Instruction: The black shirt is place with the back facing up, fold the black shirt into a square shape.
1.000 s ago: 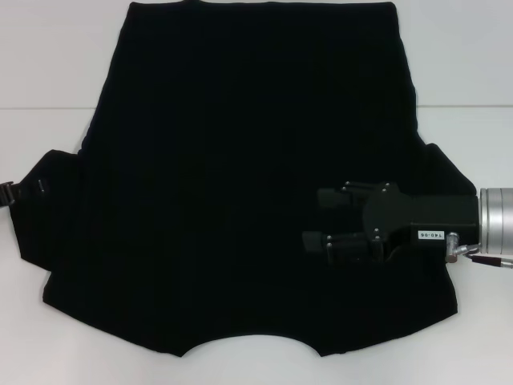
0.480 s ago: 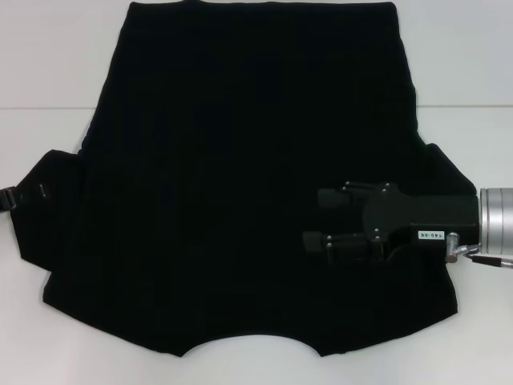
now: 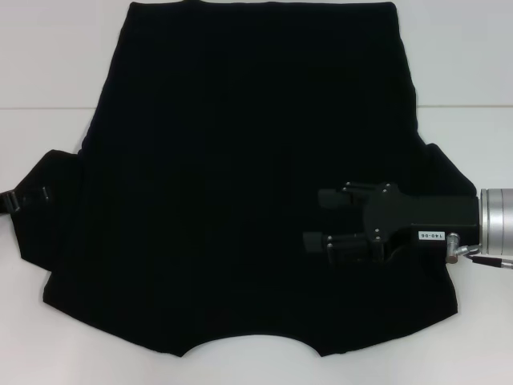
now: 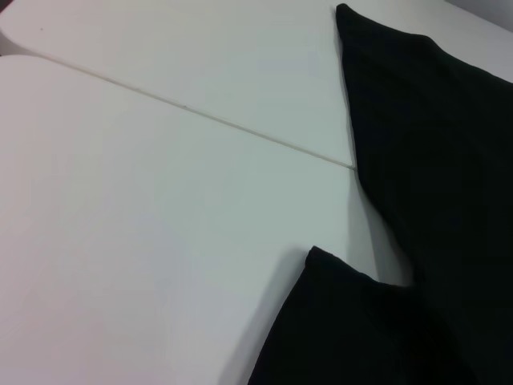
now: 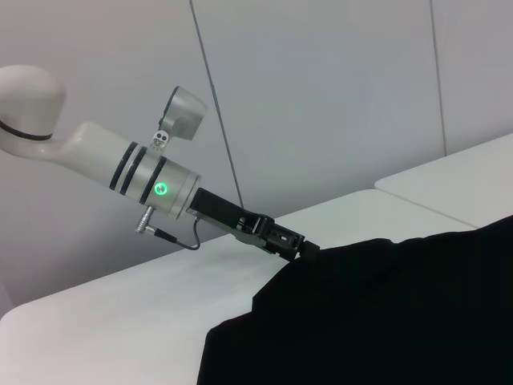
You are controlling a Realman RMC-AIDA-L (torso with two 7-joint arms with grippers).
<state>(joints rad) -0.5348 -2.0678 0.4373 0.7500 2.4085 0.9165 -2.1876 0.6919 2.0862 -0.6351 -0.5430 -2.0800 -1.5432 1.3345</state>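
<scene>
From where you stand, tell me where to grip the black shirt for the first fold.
Probably the sleeves. The black shirt lies flat, neckline toward the robot, a sleeve sticking out each side. The left gripper sits at the left sleeve's outer edge, so pinch that edge from the left. The right gripper, fingers apart, lies over the cloth inboard of the right sleeve; take that sleeve likewise.

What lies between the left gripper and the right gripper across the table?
In the head view, only the black shirt spans the stretch from the left gripper at its sleeve edge to the right gripper over its right side.
</scene>
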